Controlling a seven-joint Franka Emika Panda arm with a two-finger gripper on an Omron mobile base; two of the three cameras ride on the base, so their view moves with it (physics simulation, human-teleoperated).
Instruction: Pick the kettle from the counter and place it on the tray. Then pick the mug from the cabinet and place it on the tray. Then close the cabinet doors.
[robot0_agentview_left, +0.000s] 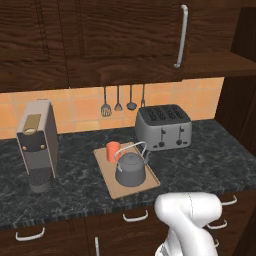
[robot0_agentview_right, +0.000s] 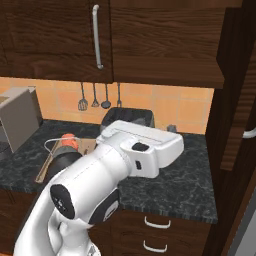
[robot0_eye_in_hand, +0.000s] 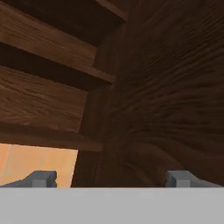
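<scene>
On the dark speckled counter (robot0_agentview_left: 75, 187), the tan tray (robot0_agentview_left: 110, 182) is seen lying flat, with the dark grey kettle (robot0_agentview_left: 130, 170) standing upright on it, its wire handle arched above the lid. The orange-red mug (robot0_agentview_left: 113, 150) is set on the far left part of the same tray, just behind and to the left of the kettle, very near it; whether they touch cannot be told. A grey toaster (robot0_agentview_left: 164, 127) stands to the right and further back, near the tiled wall, where utensils (robot0_agentview_left: 118, 101) are hung. A tall coffee machine (robot0_agentview_left: 36, 145) is placed at the left of the counter, well apart from the tray. Above, the left door (robot0_agentview_left: 125, 37) of the cabinet (robot0_agentview_left: 215, 65) appears shut, its bar handle (robot0_agentview_left: 180, 36) vertical, while at the far right a shelf edge is exposed and a door (robot0_agentview_right: 240, 100) stands swung outward. In the hand view, the gripper (robot0_eye_in_hand: 111, 178) is seen with its fingertips (robot0_eye_in_hand: 43, 178) spread wide apart, holding nothing, facing dark wood panels and shelf edges close by.
</scene>
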